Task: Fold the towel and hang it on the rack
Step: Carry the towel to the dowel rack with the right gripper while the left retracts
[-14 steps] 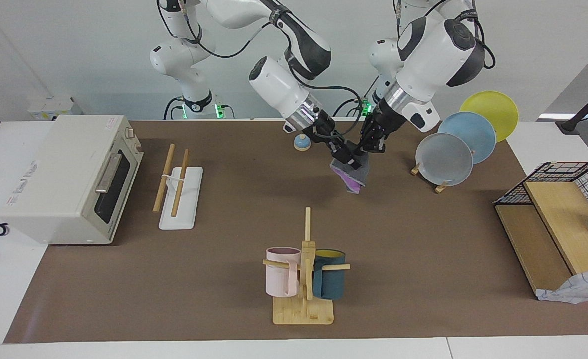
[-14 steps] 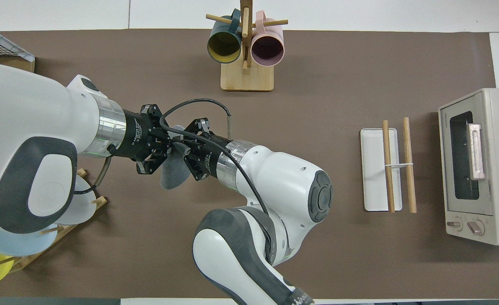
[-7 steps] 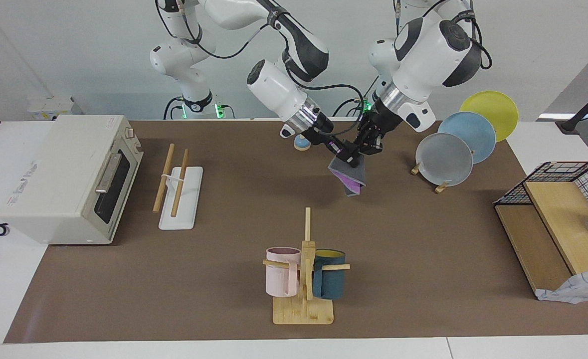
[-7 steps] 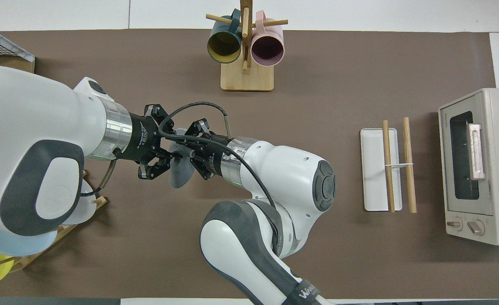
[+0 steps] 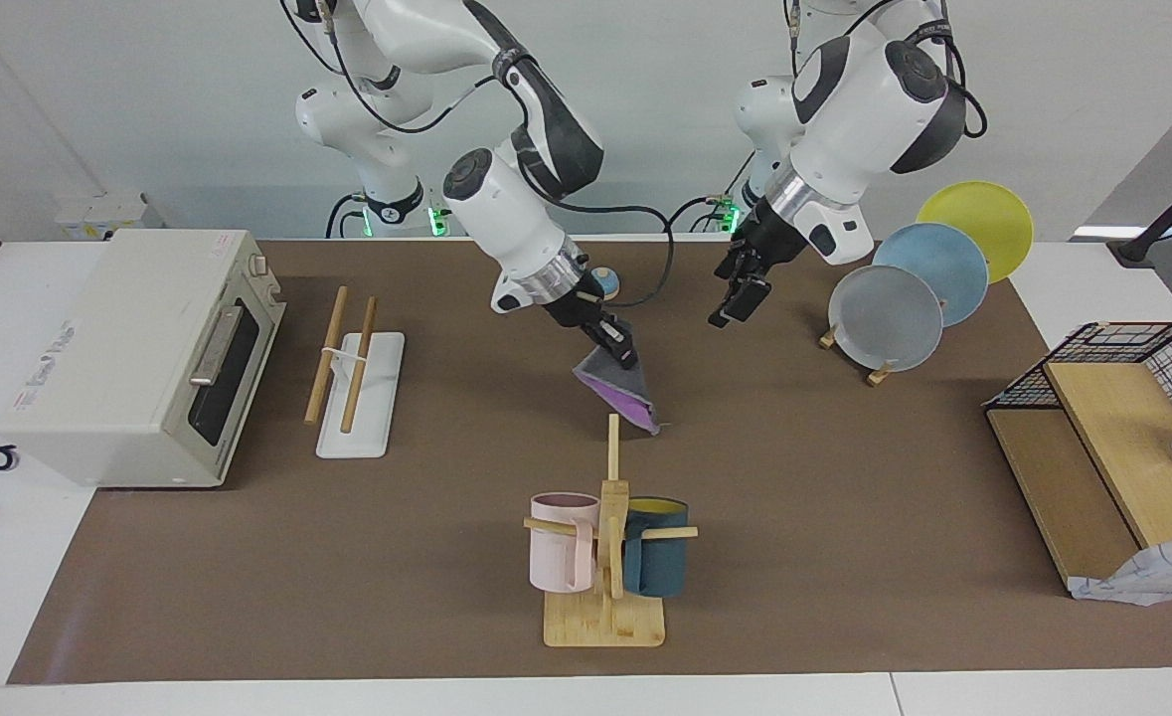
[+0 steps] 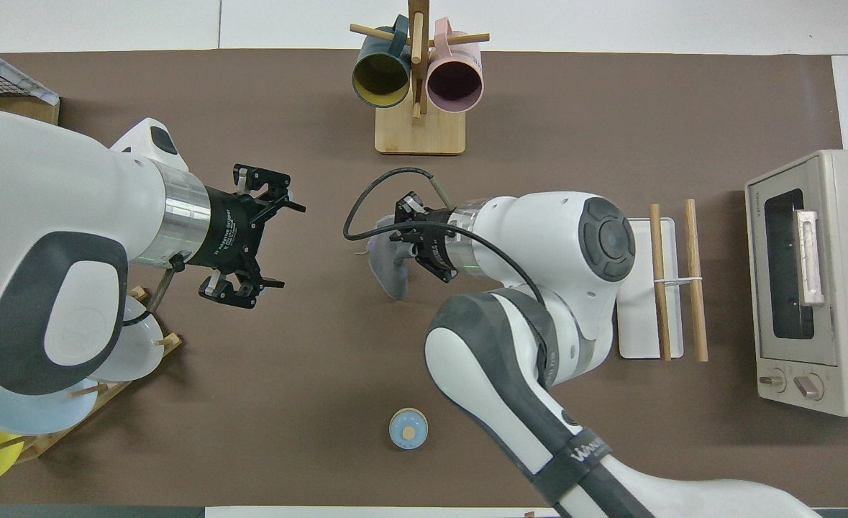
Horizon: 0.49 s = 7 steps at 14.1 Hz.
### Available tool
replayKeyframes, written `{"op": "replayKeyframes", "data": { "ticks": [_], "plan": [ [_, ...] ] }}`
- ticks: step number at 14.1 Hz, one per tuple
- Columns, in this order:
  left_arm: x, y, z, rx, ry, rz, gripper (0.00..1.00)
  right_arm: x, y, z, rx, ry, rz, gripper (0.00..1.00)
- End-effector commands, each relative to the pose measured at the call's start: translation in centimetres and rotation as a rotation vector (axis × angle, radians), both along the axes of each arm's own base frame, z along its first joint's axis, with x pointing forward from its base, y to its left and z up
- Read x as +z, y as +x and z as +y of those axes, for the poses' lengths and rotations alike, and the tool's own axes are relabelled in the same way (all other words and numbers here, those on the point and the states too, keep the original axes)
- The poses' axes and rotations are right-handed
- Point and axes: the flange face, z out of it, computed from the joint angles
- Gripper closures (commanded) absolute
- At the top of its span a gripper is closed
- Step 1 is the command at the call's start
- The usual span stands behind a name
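Note:
The towel (image 5: 613,386), folded with dark grey outside and purple inside, hangs from my right gripper (image 5: 624,354) above the mat, between the mug tree and the robots. The right gripper is shut on its upper edge. In the overhead view the towel (image 6: 386,270) droops from the right gripper (image 6: 401,241). My left gripper (image 5: 731,307) is open and empty, in the air beside the plate stand, apart from the towel; it also shows in the overhead view (image 6: 285,244). The rack (image 5: 359,386), two wooden rods on a white base, stands next to the oven (image 6: 642,288).
A toaster oven (image 5: 138,348) sits at the right arm's end. A mug tree (image 5: 605,537) with two mugs stands far from the robots. A plate stand (image 5: 889,316), a wire basket on a wooden shelf (image 5: 1112,418) and a white cloth (image 5: 1147,582) are at the left arm's end. A small blue knob (image 5: 605,283) lies near the robots.
The left gripper let go of the towel, opened and stayed in place. The right gripper carried the towel away toward the rack's end, over the mat near the mug tree.

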Motion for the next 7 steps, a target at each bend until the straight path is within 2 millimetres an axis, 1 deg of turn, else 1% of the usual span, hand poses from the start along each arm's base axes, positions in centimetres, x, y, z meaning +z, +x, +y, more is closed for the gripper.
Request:
{"op": "replayKeyframes", "data": {
  "ticks": [1,2,3,4,5,7],
  "plan": [
    [0.0,0.2,3.8,-0.196,0.042,-0.091,0.0,2.3,-0.2,-6.6,0.102,-0.128,0.006,1.0],
    [-0.1,0.4,4.6,-0.271,0.062,-0.119,0.0,2.0,0.0,-10.0,0.141,-0.151,0.039,1.0],
    [-0.1,0.9,5.8,-0.335,0.082,-0.149,0.0,1.2,-0.3,-13.8,0.189,-0.168,0.06,1.0],
    [-0.1,1.2,6.8,-0.388,0.093,-0.172,0.0,0.9,-0.6,-16.2,0.22,-0.174,0.055,1.0],
    [-0.2,1.3,7.2,-0.449,0.114,-0.192,0.0,1.1,-0.8,-19.2,0.236,-0.184,0.045,1.0],
    [-0.2,2.0,8.8,-0.568,0.198,-0.223,0.0,1.5,-1.8,-24.5,0.313,-0.215,0.081,1.0]
  ]
}}
